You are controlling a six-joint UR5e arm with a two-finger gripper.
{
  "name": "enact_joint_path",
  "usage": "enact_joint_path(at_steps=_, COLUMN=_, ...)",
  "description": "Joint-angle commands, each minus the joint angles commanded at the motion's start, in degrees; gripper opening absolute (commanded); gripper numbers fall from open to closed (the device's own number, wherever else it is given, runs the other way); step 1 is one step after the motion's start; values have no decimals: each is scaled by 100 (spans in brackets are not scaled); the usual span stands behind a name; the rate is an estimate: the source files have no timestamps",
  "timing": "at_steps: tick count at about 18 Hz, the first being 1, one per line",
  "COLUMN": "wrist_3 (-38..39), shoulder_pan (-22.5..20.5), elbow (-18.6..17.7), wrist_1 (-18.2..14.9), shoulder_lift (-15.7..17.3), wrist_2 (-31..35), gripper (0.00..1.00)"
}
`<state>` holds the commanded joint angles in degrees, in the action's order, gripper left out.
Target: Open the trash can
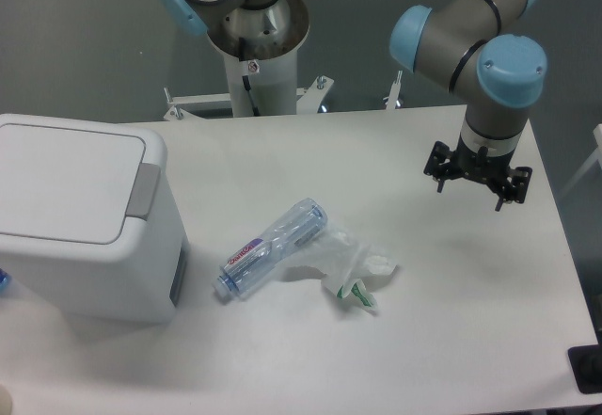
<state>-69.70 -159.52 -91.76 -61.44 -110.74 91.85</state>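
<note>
The trash can (pixel 89 264) is a boxy white bin at the table's left edge. Its flat white lid (pixel 61 180) lies shut, with the grey push tab (pixel 144 191) on the right rim. My gripper (pixel 469 197) hangs over the table's right side, far from the bin and above the surface. Its black fingers (pixel 439 182) point down and stand apart, holding nothing.
A clear plastic bottle (pixel 271 247) lies on its side mid-table, next to a crumpled clear plastic wrapper (pixel 350 263). The robot's base column (pixel 254 48) stands behind the table's far edge. A dark object (pixel 588 370) sits at the front right corner.
</note>
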Motion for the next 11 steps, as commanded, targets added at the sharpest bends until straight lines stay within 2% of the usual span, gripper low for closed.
enact_joint_path(at_steps=9, wrist_3=44, shoulder_pan=-35, elbow=131, wrist_1=-140, shoulder_lift=35, wrist_2=-35, gripper=100)
enact_joint_path(at_steps=11, wrist_3=88, shoulder_pan=-9, elbow=210, wrist_1=-446, shoulder_lift=105, wrist_2=-44, gripper=100)
